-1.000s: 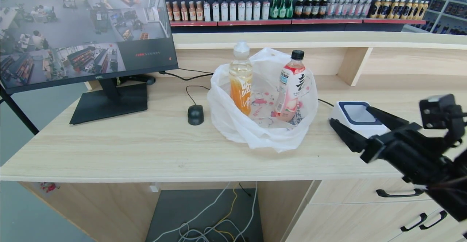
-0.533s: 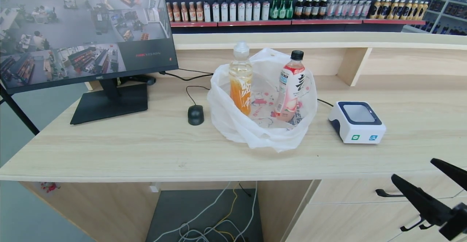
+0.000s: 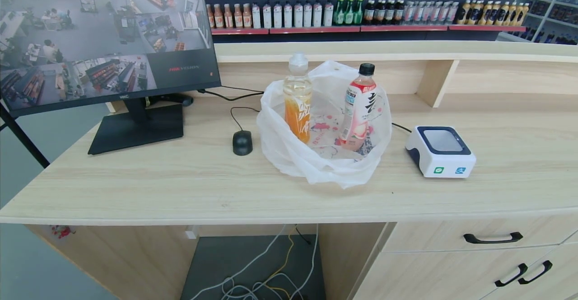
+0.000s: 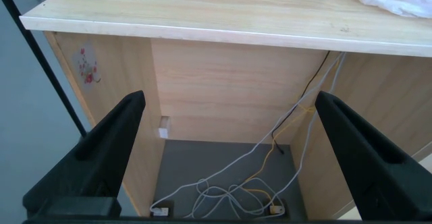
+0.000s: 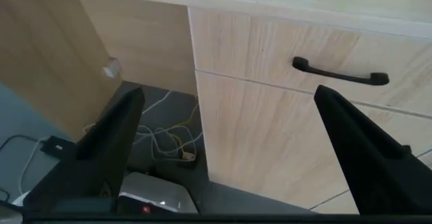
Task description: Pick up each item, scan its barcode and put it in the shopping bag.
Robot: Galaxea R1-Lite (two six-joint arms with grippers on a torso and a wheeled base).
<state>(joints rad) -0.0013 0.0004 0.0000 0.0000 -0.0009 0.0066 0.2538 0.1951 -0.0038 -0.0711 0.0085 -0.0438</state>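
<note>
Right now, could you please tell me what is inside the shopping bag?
Two bottles stand in the shopping bag: an orange-labelled bottle and a tilted pink-labelled bottle. The bag's near wall hides part of its floor.

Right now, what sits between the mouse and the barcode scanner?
The white shopping bag, holding an orange-drink bottle and a pink-label bottle; the head view shows it.
</note>
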